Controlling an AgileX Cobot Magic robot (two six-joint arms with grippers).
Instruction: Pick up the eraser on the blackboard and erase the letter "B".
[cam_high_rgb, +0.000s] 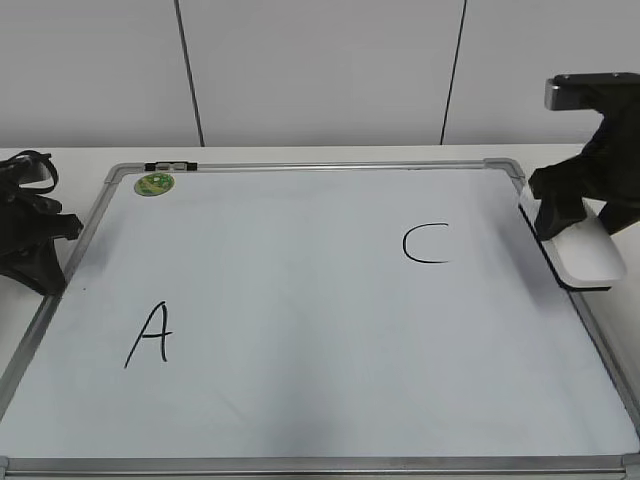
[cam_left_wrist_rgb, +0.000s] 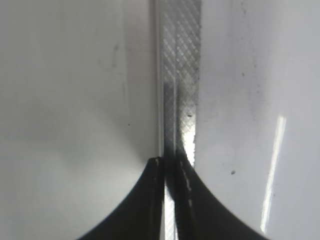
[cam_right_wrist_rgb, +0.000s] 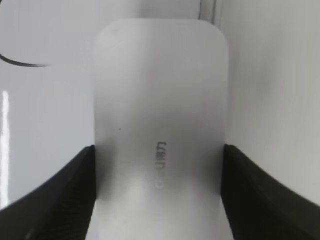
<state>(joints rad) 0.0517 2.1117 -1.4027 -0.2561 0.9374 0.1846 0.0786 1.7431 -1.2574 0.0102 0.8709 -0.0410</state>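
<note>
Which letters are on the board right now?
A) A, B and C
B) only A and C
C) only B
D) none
B: the blackboard shows a black A and C, with no "B" visible, while the right tool holds the eraser.

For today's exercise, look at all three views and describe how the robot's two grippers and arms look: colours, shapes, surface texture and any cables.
Both grippers are black. The left gripper has curved fingers that taper to thin tips, and dark cables loop above its chunky body in the exterior view. The right gripper has broad fingers with a finely ribbed matte surface. Its arm carries a boxy black housing with a silver-grey end.
</note>
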